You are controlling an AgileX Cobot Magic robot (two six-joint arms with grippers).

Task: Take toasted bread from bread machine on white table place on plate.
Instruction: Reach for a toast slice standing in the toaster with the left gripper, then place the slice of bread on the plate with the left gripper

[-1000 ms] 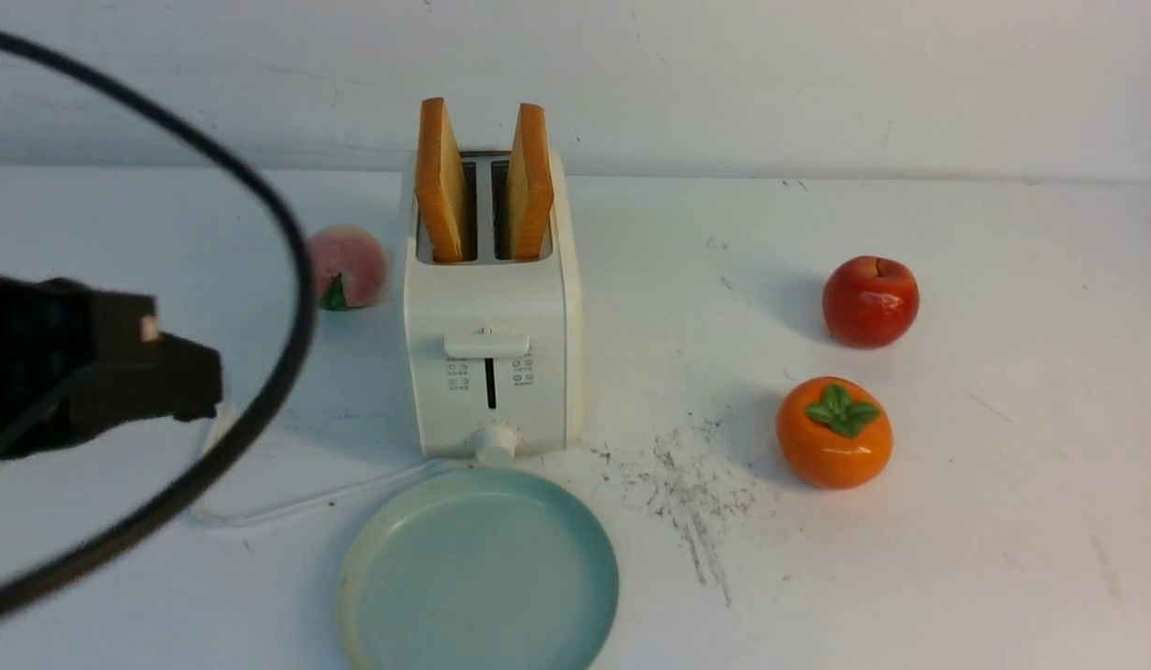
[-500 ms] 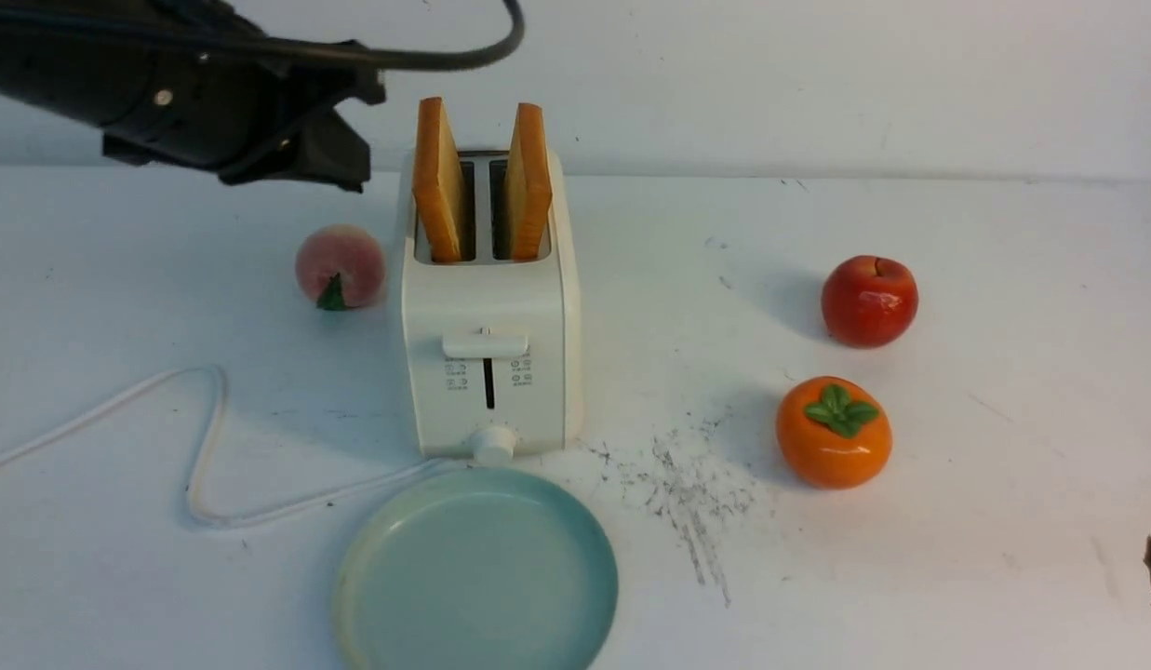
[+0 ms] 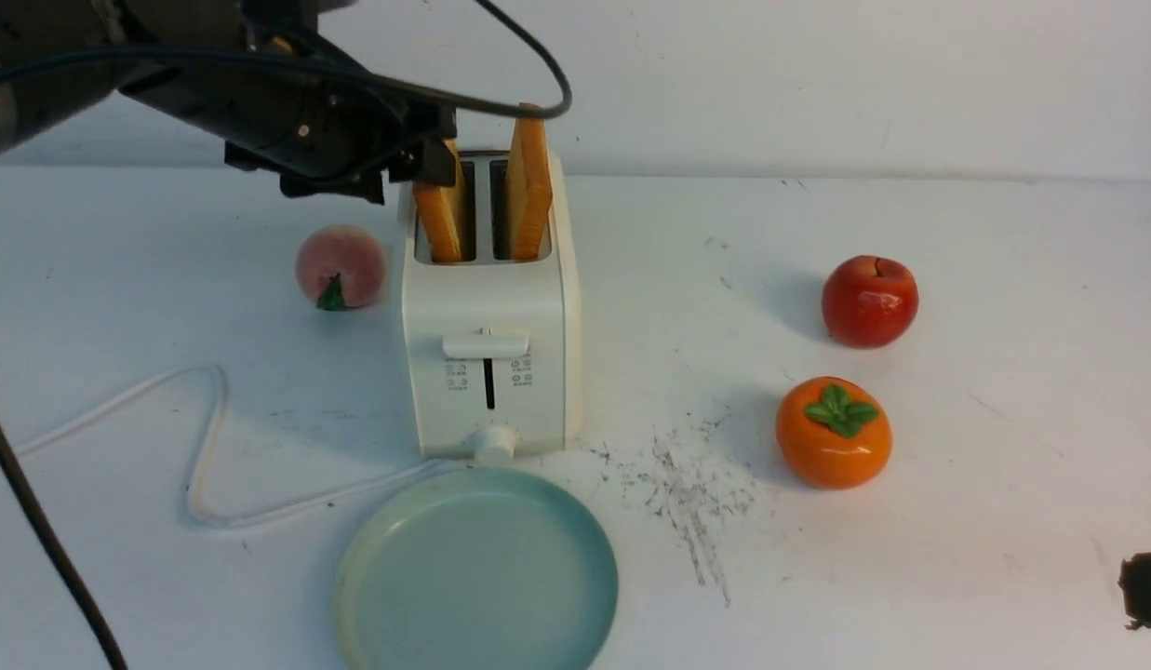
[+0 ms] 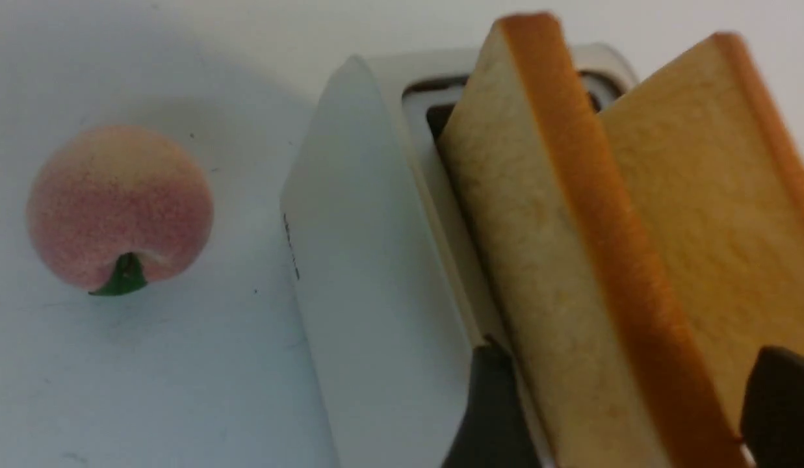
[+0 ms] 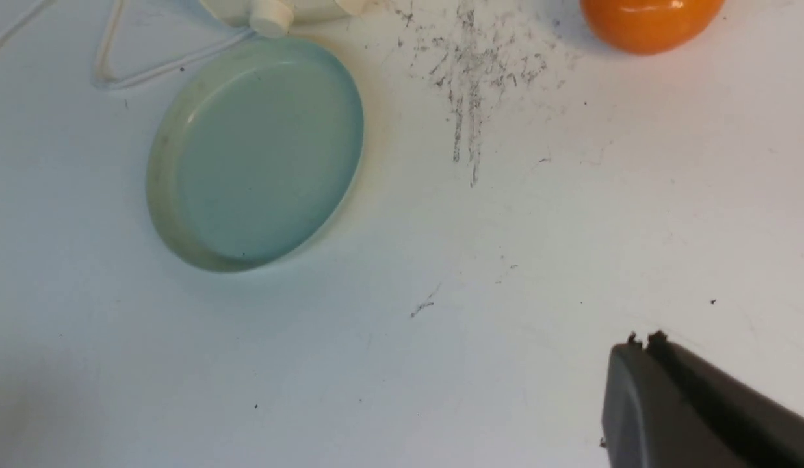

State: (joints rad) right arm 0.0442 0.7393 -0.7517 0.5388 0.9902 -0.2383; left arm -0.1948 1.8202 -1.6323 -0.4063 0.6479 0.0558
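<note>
Cream bread machine point(image 3: 489, 307), icons point(image 3: 457, 376) unreadable; left jaws apart around one toasted bread point(image 3: 442, 228); right jaws indiscernible.

A pink peach point(image 3: 341, 266) lies left; a red apple point(image 3: 870, 301) and orange persimmon point(image 3: 834, 432) (green-leafed top) sit right.

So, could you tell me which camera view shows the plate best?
The right wrist view: the whole plate shows there, rim to rim, with nothing on it. In the front view the frame cuts off the near edge of the plate. The left wrist view does not show it at all.
</note>
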